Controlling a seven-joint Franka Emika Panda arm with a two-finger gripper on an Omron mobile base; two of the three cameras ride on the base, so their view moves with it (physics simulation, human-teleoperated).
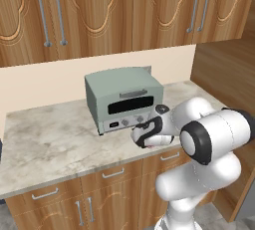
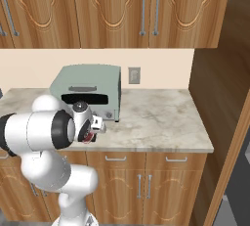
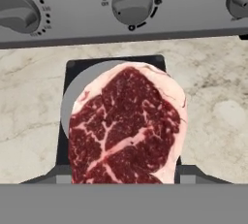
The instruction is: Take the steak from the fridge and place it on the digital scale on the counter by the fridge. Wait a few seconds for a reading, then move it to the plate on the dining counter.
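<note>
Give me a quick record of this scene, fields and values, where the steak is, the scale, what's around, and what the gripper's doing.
steak: raw, red with white marbling, over the digital scale, covering most of its round grey disc
digital scale position: on the counter, just in front of the toaster oven
toaster oven: pale green, knobs along its front
gripper: low over the scale, fingers either side of the steak; grip or release unclear
plate step: not yet done
</note>
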